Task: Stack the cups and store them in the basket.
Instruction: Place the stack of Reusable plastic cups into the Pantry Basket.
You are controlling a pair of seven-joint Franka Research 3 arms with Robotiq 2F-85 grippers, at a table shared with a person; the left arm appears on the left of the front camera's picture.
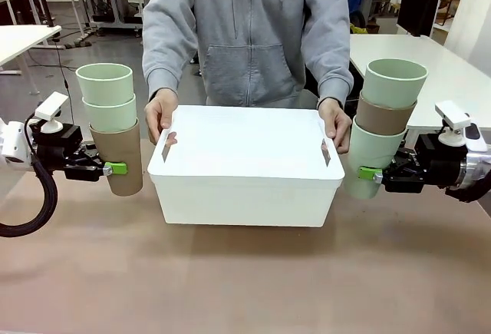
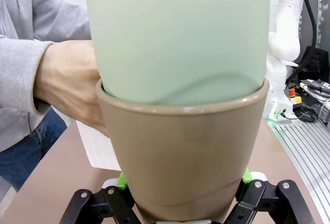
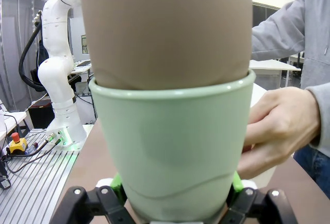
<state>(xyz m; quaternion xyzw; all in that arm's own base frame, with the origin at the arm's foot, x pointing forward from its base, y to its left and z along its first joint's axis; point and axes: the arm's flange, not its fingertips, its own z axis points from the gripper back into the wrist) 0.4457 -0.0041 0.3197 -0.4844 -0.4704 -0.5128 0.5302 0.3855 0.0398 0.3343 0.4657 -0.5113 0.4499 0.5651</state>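
L side: the left gripper (image 1: 116, 169) is closed on the left stack (image 1: 113, 123). It grips the lowest cup, a tan-brown one, w/ two mint cups nested in it. In the left wrist view the green pads (image 2: 121, 181) press on the tan-brown wall near its bottom, one at each side, no gap. R side: the right gripper (image 1: 369, 173) clamps the right stack (image 1: 383, 119) at its lowest cup, a mint one. That cup has a tan-brown cup in it and another mint cup on top. In the right wrist view the pads sit tight on the mint wall, one at each side. Both stacks stand mouth up, and each leans a little outwards, away from the basket (image 1: 245, 176). The white basket is in the air over the table (image 1: 245, 280) in the middle, btw. the two stacks and just beside each. The person's hands (image 1: 159, 115) hold its short ends at the rim. The stacks do not touch the table but hang over it.
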